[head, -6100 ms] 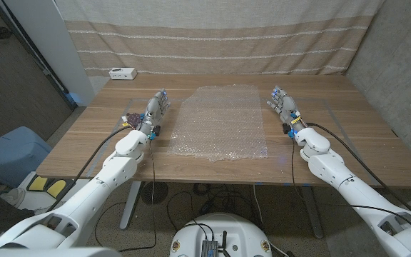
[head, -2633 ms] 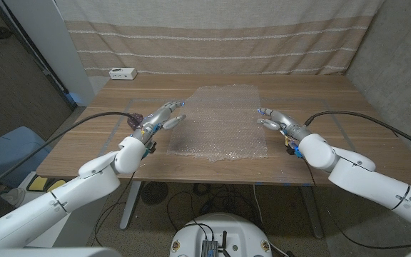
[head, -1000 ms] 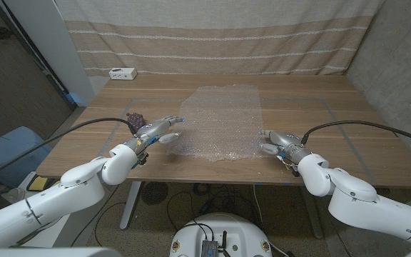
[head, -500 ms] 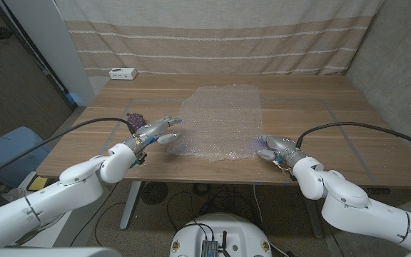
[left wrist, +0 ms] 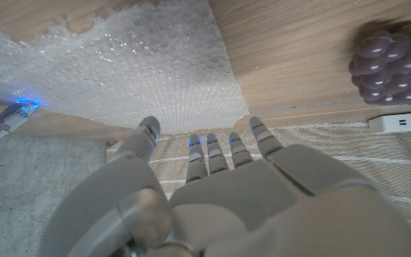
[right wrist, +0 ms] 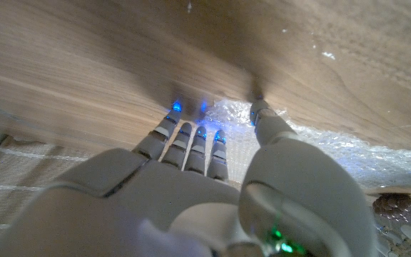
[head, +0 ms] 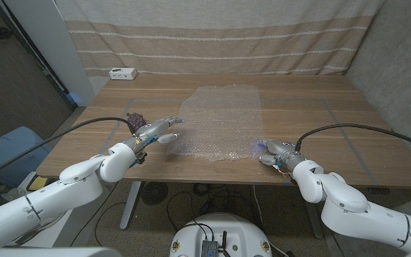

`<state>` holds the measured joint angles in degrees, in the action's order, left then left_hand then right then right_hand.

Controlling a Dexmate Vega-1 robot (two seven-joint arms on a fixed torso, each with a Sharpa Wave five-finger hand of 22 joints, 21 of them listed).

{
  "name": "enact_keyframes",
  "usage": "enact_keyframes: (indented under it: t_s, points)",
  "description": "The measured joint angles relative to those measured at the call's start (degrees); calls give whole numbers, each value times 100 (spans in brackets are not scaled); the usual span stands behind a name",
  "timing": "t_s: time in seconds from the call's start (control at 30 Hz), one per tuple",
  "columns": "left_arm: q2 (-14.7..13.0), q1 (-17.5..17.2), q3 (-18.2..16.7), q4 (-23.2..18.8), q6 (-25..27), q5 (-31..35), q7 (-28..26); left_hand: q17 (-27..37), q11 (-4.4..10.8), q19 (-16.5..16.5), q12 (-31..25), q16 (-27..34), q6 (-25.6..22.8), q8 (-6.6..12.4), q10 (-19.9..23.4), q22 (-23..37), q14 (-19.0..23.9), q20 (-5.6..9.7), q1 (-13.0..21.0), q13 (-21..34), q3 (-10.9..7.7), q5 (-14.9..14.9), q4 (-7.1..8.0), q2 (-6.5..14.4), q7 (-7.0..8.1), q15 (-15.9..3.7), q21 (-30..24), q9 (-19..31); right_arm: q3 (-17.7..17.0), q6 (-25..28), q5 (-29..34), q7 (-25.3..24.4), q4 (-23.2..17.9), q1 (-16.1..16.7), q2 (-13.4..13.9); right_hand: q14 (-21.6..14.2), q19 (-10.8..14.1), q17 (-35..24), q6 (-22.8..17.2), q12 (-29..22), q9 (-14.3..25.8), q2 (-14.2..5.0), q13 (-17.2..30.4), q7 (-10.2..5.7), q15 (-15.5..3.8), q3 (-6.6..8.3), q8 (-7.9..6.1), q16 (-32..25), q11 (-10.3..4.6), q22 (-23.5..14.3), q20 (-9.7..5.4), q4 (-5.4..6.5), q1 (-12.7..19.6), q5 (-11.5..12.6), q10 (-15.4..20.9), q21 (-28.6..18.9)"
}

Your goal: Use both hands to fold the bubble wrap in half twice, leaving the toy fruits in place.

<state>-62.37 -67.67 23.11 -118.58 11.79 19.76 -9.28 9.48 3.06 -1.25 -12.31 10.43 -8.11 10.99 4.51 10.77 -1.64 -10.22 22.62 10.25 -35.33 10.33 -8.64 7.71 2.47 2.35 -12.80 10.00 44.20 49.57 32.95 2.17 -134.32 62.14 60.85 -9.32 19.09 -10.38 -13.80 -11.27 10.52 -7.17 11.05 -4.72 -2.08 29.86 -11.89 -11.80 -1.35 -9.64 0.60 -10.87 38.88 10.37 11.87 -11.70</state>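
From the head view, looking down over a wooden surface (head: pixel 334 93), we see a sheet of clear bubble wrap (head: pixel 220 121) lying flat near the middle, still a single unfolded layer. Our left hand (head: pixel 155 132) hovers just beside the sheet's left edge near its front corner, fingers spread and grasping nothing. Just behind that hand sits a toy bunch of purple grapes (head: pixel 133 118), on bare wood and apart from the sheet. Our right hand (head: pixel 273 152) is low at the sheet's front right corner, fingertips at the edge; from here we cannot tell whether it has pinched the plastic. A small white box (head: pixel 122 72) rests at the far left corner of the surface, and a striped beige curtain (head: pixel 212 36) hangs behind.

Through the left wrist view, the left hand (left wrist: pixel 212 193) shows its palm, fingers straight and apart, holding nothing. Beyond the fingertips lies the bubble wrap (left wrist: pixel 127 64), with the grapes (left wrist: pixel 394 64) off to one side on the wood.

Through the right wrist view, the right hand (right wrist: pixel 205 185) reaches toward the surface, fingertips glowing blue. The thumb tip touches the crinkled edge of the bubble wrap (right wrist: pixel 312 139); the fingers rest close beside it on the wood, and a firm grip cannot be confirmed.
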Motion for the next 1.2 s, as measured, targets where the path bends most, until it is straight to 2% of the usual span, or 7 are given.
enact_keyframes:
  t_s: [0.17,0.3,0.5,0.6,0.67,0.9,1.2]
  points:
    - [-12,-51,-48,-2,-19,-26,-20,0,0,0,26,0,0,0,0,4,0,0,23,0,21,0,-21,-23,0,0,0,0,182,-27,344,62,156,-84,-117,-175,146,-9,-417,-83,-1,-53,0,-95,-11,28,-107,-37,-253,-42,-81,28,357,16,262,-55]
    - [-36,-104,-95,-21,-19,-40,-55,0,2,0,26,0,0,0,2,4,0,0,23,0,22,0,-21,-23,0,0,0,0,264,-127,609,49,318,-127,-227,-623,373,-57,-1067,-253,-1,-111,-1,-157,-18,-16,-242,-209,-272,-60,-184,72,764,16,976,-120]
    - [-69,-159,-145,-49,-6,-50,-85,0,20,0,26,0,0,-2,20,4,0,0,23,0,38,0,-6,-23,0,0,0,0,316,-422,966,-188,627,-150,-436,-1613,801,-283,-2564,-671,2,-197,123,-141,-47,-299,-513,-702,-136,-46,-264,137,1403,17,2311,-152]
    - [-91,-183,-167,-60,29,-54,-89,0,20,0,26,0,0,-22,20,4,-2,0,23,0,48,0,-16,-23,0,-2,0,0,293,-619,1069,-393,747,-124,-514,-1867,962,-421,-3438,-796,3,-295,152,-47,-61,-409,-749,-895,-197,-64,-265,200,1592,16,2670,-209]
    - [-100,-186,-168,-63,39,-53,-89,0,20,0,26,0,0,-22,20,4,-22,0,24,0,60,0,-27,-25,0,-22,0,0,266,-711,1113,-512,825,-98,-570,-1971,1011,-485,-3744,-830,45,-312,146,11,-62,-458,-828,-983,-224,-65,-255,213,1637,16,2814,-229]
    - [-156,-150,-123,-90,116,85,-12,0,106,0,67,0,59,-22,-6,-12,-22,0,41,26,281,-40,-104,-413,119,-22,35,0,59,-1021,1203,-1064,1100,68,-833,-2058,1072,-600,-4050,-908,80,-303,146,133,-70,-528,-892,-1111,-296,-91,-274,236,1778,16,3133,-250]
    - [-281,-38,44,-244,320,561,186,24,192,-26,43,0,102,-12,71,-12,7,19,169,30,608,28,-175,-1099,230,-17,35,0,-236,-1213,1221,-1772,1325,273,-1190,-2379,1175,-516,-4231,-972,78,-285,146,155,-103,-552,-950,-1132,-173,-91,-171,242,1824,10,3409,-294]
